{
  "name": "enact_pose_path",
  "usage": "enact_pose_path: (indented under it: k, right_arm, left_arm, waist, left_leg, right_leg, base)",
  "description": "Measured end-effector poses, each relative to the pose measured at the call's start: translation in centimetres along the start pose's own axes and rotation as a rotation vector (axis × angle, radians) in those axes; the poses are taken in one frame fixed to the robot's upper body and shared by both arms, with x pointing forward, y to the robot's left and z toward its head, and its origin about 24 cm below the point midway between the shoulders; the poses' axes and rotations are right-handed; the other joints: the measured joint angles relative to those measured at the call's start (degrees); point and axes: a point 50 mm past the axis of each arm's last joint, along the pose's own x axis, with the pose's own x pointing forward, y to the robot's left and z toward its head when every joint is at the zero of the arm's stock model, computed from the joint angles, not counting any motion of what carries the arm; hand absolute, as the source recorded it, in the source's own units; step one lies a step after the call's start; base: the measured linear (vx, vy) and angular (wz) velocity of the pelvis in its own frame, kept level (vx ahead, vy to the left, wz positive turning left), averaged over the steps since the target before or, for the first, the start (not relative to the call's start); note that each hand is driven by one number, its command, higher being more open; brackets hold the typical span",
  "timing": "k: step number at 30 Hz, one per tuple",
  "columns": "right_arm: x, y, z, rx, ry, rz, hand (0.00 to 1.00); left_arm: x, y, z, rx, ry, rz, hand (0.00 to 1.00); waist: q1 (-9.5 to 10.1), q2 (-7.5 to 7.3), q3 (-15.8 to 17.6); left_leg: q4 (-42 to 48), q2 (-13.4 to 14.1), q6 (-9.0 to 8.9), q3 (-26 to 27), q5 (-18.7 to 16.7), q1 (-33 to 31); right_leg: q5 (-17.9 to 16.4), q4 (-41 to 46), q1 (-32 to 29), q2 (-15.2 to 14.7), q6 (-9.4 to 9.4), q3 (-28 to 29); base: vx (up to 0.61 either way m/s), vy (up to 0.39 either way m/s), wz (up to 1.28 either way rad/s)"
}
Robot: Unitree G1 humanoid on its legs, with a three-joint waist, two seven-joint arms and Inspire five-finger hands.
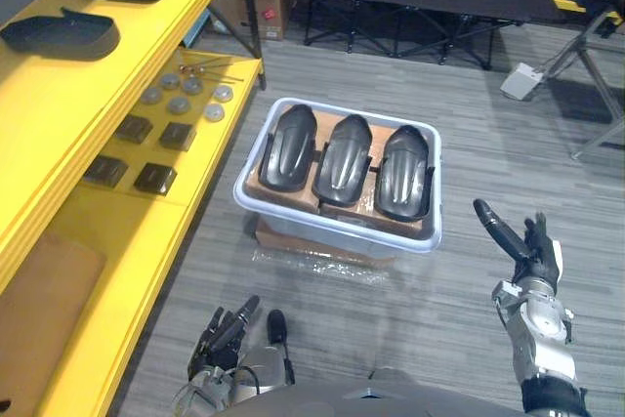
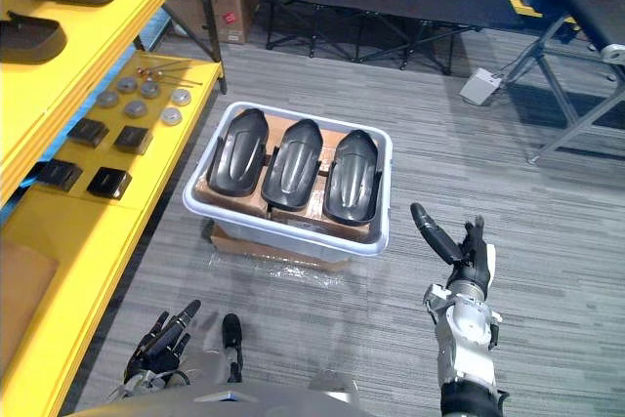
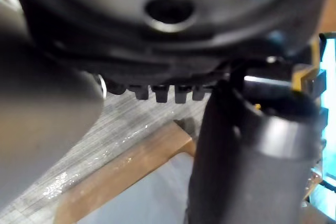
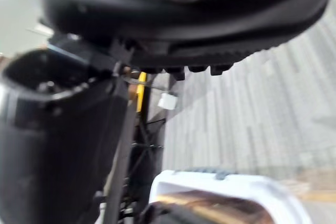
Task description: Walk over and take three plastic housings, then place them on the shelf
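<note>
Grey floor [image 1: 469, 144]: a white bin [image 1: 332, 226] holds 3 housings [image 1: 342, 158]; left hand [image 1: 227, 331] and right hand [image 1: 532, 251] empty, fingers relaxed.

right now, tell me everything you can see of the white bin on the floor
The white plastic bin is rectangular with rounded corners and a thick rim; its walls look slightly translucent. It sits level on a flat brown box wrapped in clear film, on the grey floor beside the yellow shelf. Inside, three dark housings lie side by side, lengthwise, on brown cardboard, filling most of it.
</note>
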Motion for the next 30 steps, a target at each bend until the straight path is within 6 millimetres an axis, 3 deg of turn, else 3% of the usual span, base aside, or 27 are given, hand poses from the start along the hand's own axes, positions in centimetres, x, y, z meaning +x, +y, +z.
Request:
enact_pose_path:
  k: [5, 9, 11, 13, 14, 16, 17, 20, 22, 23, 24, 28, 30]
  right_arm:
    - [1.8, -1.7, 0.8, -0.025, 0.054, -0.081, 1.00]
    - [2.0, -1.9, 1.3, -0.004, 0.040, -0.100, 1.00]
    - [1.9, -1.9, 1.2, 0.005, 0.036, -0.102, 1.00]
    - [1.6, -1.9, 1.0, 0.010, 0.035, -0.102, 1.00]
    - [1.5, -1.6, 0.8, 0.010, 0.036, -0.097, 1.00]
    - [0.9, -1.6, -0.5, 0.016, 0.071, -0.101, 1.00]
    - [0.2, -1.6, -2.0, 0.014, 0.102, -0.096, 1.00]
    - [-0.4, -1.2, -3.0, 0.019, 0.123, -0.083, 1.00]
    - [-0.7, -1.2, -3.4, -0.006, 0.121, -0.075, 1.00]
    - [-0.7, -1.2, -3.4, -0.006, 0.122, -0.074, 1.00]
    - [-0.6, -1.3, -3.2, -0.004, 0.117, -0.078, 1.00]
    - [0.5, -1.5, -1.3, 0.017, 0.078, -0.114, 1.00]
    - [0.8, -1.3, -0.8, 0.023, 0.079, -0.136, 1.00]
  left_arm:
    - [0.1, -0.4, -0.1, 0.028, 0.008, -0.041, 1.00]
    - [-0.1, -0.2, -0.3, 0.031, 0.015, -0.040, 1.00]
    - [-0.1, -0.1, 0.2, 0.070, 0.012, -0.063, 1.00]
    - [-0.1, -0.1, 0.7, 0.109, 0.006, -0.076, 1.00]
    - [-0.1, -0.3, 0.9, 0.142, 0.005, -0.086, 1.00]
    - [0.0, -0.5, 1.0, 0.158, 0.005, -0.103, 1.00]
    - [0.2, -0.9, 1.2, 0.155, -0.003, -0.105, 1.00]
    - [0.6, -1.1, 1.9, 0.145, -0.028, -0.084, 1.00]
    - [0.6, -1.0, 1.9, 0.134, -0.035, -0.072, 1.00]
    - [0.6, -0.9, 2.0, 0.134, -0.050, -0.062, 1.00]
    - [0.6, -0.7, 2.2, 0.137, -0.056, -0.047, 1.00]
    - [1.0, -1.9, 1.4, 0.108, -0.041, -0.061, 1.00]
    - [1.1, -2.2, 1.2, 0.100, -0.037, -0.064, 1.00]
  waist:
    - [1.45, 3.22, 2.84]
    - [2.42, 2.00, 4.11]
    - [2.35, -0.44, 5.38]
    - [2.10, -1.35, 5.92]
    - [0.90, -0.75, 5.78]
    - [0.81, 0.38, 5.36]
    - [1.16, 0.38, 5.22]
    - [1.23, 0.21, 5.06]
    - [1.34, -0.31, 4.63]
    - [1.75, -1.34, 4.01]
    - [2.31, -2.12, 3.07]
    - [2.43, 0.99, 2.93]
    - [2.47, 1.15, 2.99]
  left_leg:
    - [3.13, 1.76, -0.14, -4.76, 0.45, -6.22]
    - [3.47, 0.83, -0.12, -5.81, 0.43, -6.76]
    - [6.51, -1.58, 0.61, -5.94, -1.95, -6.98]
    - [10.54, -2.38, 0.97, -5.88, -4.52, -7.19]
    - [14.46, -2.25, 1.77, -7.25, -6.72, -7.58]
    - [17.05, -0.55, 1.88, -8.19, -9.09, -6.60]
    - [18.81, 0.58, 1.97, -9.46, -11.42, -6.05]
    - [18.37, 1.59, 1.33, -10.43, -12.35, -4.46]
    - [18.72, 1.56, 0.66, -10.29, -13.05, -3.81]
    - [19.38, 1.15, 0.03, -9.57, -13.56, -4.29]
    - [21.09, 0.87, -0.62, -9.06, -14.58, -5.61]
    - [22.98, 3.97, -2.55, -9.95, -14.03, -8.88]
    - [20.95, 4.47, -3.16, -9.89, -12.65, -8.76]
  right_leg:
    - [-0.17, 1.23, -2.76, 2.53, -0.58, -3.62]
    - [-0.85, 1.82, -2.59, 1.89, -0.36, -4.63]
    - [-3.62, 5.86, -2.59, -1.56, 0.71, -5.02]
    - [-4.05, 11.23, -2.60, -3.41, 1.17, -3.38]
    - [-1.59, 19.86, -5.47, -3.45, -0.56, 1.15]
    - [2.15, 26.90, -8.04, -2.58, -2.04, 5.52]
    - [-1.21, 26.44, -8.27, -1.08, -2.70, 7.86]
    - [-2.58, 21.35, -9.83, 0.91, -3.03, 8.53]
    - [-0.61, 15.46, -9.83, 1.64, -2.40, 8.20]
    - [4.02, 11.52, -9.86, 1.68, -2.59, 7.51]
    - [3.71, 8.99, -9.50, 1.42, -2.56, 5.83]
    - [3.95, 5.92, -10.35, 4.45, -3.27, 3.89]
    - [4.30, 5.07, -10.90, 5.07, -3.76, 3.77]
  base:
    - [-0.16, -0.033, 0.45]
    - [0.01, -0.003, 0.20]
    - [0.11, 0.053, 0.22]
    - [0.14, 0.051, 0.13]
    - [0.18, 0.084, 0.25]
    - [0.16, 0.069, 0.25]
    - [0.18, 0.019, 0.21]
    - [0.13, -0.013, 0.18]
    - [0.08, -0.092, 0.11]
    - [0.07, -0.199, 0.02]
    - [0.08, -0.227, -0.07]
    - [0.06, -0.180, 0.02]
    - [0.05, -0.116, 0.00]
